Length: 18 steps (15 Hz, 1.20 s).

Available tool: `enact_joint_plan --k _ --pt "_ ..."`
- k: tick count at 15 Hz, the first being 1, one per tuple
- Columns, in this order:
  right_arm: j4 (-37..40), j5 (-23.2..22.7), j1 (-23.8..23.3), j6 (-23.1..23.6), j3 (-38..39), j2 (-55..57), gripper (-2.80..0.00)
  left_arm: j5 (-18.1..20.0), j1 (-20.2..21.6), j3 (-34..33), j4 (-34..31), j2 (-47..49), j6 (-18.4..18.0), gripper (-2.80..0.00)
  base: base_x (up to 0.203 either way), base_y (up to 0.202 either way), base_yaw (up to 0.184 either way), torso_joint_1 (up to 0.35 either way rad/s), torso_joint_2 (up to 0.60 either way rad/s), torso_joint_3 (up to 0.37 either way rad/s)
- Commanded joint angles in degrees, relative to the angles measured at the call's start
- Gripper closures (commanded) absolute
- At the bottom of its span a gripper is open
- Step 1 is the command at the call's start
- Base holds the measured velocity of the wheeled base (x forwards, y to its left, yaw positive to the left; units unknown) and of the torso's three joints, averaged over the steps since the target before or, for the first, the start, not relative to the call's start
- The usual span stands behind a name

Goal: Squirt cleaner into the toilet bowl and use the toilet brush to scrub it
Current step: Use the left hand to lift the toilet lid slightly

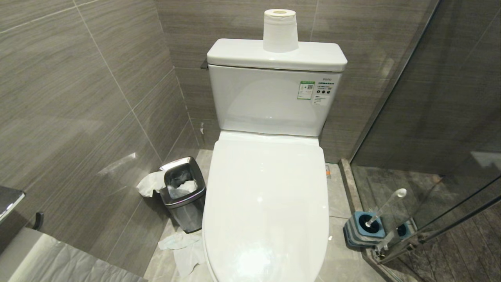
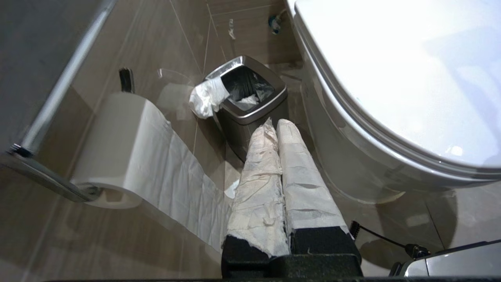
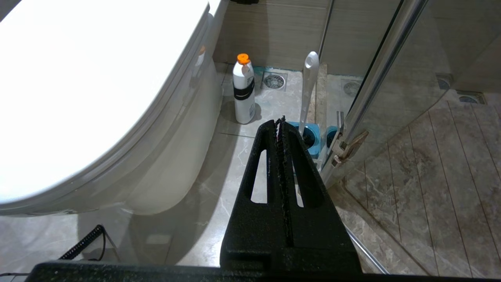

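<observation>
The toilet bowl (image 1: pixel 266 203) fills the frame's centre with lid down, the toilet brush (image 1: pixel 385 206) at lower right, while left pincer (image 2: pixel 277 124) and right pincer (image 3: pixel 280 122) are both pressed together, empty.

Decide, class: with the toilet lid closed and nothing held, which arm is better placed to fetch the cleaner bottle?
Right. The right end effector, shut and empty, points toward the orange-capped bottle beside the toilet; the left end effector faces the waste bin.

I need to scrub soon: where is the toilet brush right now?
The toilet brush stands in its blue holder on the floor to the right of the toilet in the head view, against the glass shower door.
</observation>
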State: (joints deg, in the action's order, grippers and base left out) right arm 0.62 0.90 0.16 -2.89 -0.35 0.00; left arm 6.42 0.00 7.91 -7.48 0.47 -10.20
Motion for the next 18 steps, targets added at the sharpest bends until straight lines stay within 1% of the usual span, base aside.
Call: enact_joint_plan --k 1,4,9,11,14,16,18 --pt "0.0 -0.02 0.02 -0.01 0.0 0.0 0.0 0.14 0.0 3.47 -1.21 2.54 -0.64 0.0 0.0 0.0 0.0 0.0 0.0 0.0" --pt "0.0 -0.02 0.02 -0.01 0.0 0.0 0.0 -0.03 0.0 7.78 -1.81 8.43 -1.66 0.0 0.0 0.0 0.0 0.0 0.0 0.0" --pt "-0.09 -0.02 0.02 0.01 0.0 0.0 0.0 -0.26 0.0 15.81 -1.35 22.33 -2.47 0.0 0.0 0.0 0.0 0.0 0.0 0.0" --pt "-0.09 -0.02 0.02 0.04 0.0 0.0 0.0 -0.33 0.0 19.18 -0.02 28.08 -3.19 0.0 0.0 0.0 0.0 0.0 0.0 0.0" --pt "-0.62 -0.11 0.02 0.34 0.18 0.0 0.0 -0.85 0.24 24.22 3.62 36.09 -3.85 0.0 0.0 0.0 0.0 0.0 0.0 0.0" --pt "-0.62 -0.11 0.02 0.25 0.27 0.0 0.0 -1.38 0.32 28.71 4.33 40.62 -4.17 0.0 0.0 0.0 0.0 0.0 0.0 0.0" --pt "-0.62 -0.11 0.02 -0.01 0.26 0.0 0.0 -1.55 0.35 31.96 4.46 44.86 -5.26 0.0 0.0 0.0 0.0 0.0 0.0 0.0"
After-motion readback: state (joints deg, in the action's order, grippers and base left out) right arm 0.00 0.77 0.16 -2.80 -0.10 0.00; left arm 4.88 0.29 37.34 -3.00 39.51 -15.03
